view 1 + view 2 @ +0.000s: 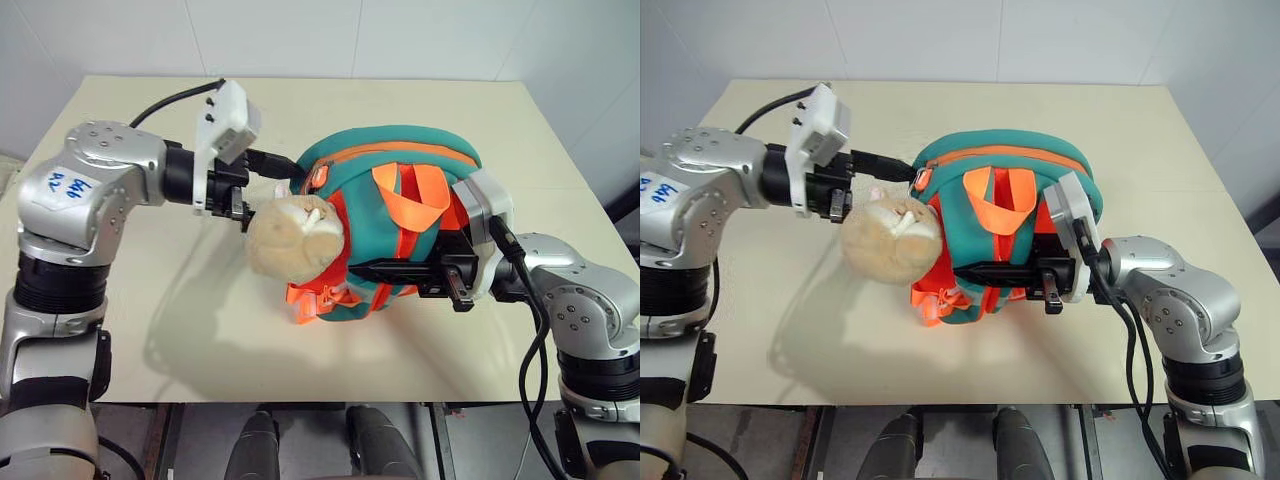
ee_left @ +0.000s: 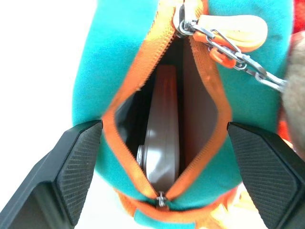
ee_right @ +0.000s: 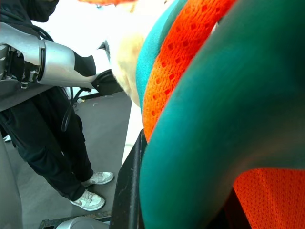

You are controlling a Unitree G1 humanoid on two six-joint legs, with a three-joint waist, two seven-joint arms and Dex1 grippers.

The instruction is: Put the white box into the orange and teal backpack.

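The orange and teal backpack (image 1: 400,160) is held up above the table, its zip mouth turned toward my left arm. A tan plush cat charm (image 1: 295,235) hangs in front of it. My right gripper (image 1: 375,272) is shut on the backpack's lower strap side, and teal and orange fabric presses against its fingers (image 3: 128,191). My left gripper (image 1: 262,190) is open just outside the zip mouth, its pads (image 2: 76,167) wide apart on either side. Through the unzipped opening the white box (image 2: 162,138) stands on edge inside the backpack (image 2: 119,57).
The beige table (image 1: 200,330) lies under the backpack, its near edge just ahead of me. White walls run behind the table's far edge. A person in dark trousers and white shoes (image 3: 47,138) stands on the floor beyond my left arm.
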